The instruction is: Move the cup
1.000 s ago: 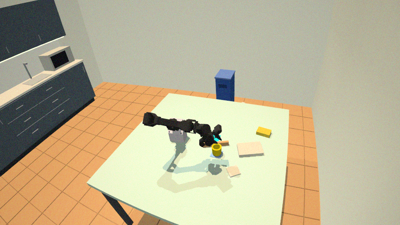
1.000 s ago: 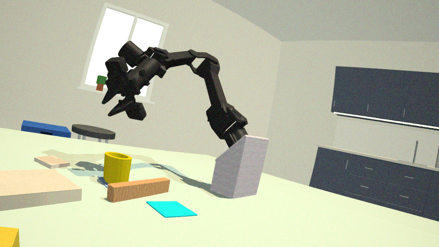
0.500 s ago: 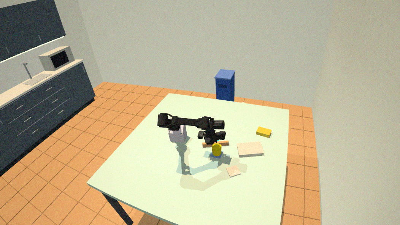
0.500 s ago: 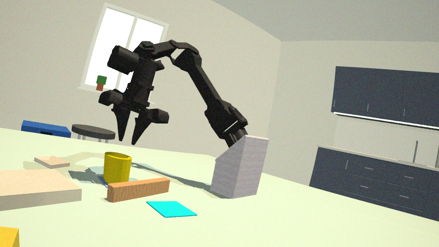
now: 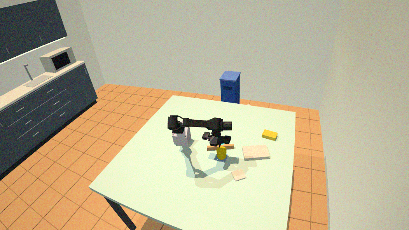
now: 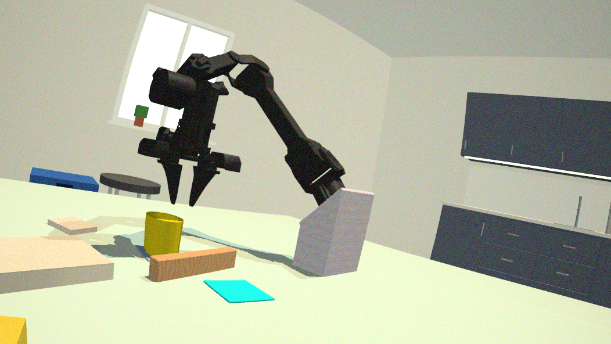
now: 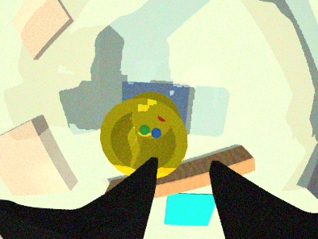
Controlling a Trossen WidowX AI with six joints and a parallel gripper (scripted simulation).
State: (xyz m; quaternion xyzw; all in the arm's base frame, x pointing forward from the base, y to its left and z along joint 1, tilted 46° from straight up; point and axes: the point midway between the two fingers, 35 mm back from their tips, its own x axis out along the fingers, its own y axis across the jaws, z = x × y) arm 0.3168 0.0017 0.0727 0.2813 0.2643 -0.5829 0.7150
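Observation:
The yellow cup point(image 5: 221, 153) point(image 6: 163, 234) point(image 7: 109, 133) stands upright on the blue pad point(image 7: 182, 101). In the wrist view a green marble point(image 7: 144, 129), a blue marble point(image 7: 156, 132) and a bit of red point(image 7: 161, 119) show inside it. The cyan pad point(image 6: 238, 290) point(image 7: 190, 210) lies bare on the other side of a wooden bar; in the top view it is mostly hidden. My gripper point(image 6: 182, 204) point(image 7: 184, 165) is partly open and empty, pointing down. Its fingertips are above the cup's rim, off to one side of its centre, not touching it.
The wooden bar point(image 5: 211, 148) point(image 6: 192, 264) point(image 7: 238, 167) lies between the two pads, close beside the cup. A thick pale slab point(image 5: 256, 151) point(image 6: 42, 256), a small pale tile point(image 5: 238, 175) point(image 6: 72, 224) and a yellow block point(image 5: 269, 134) point(image 6: 10, 331) lie further off.

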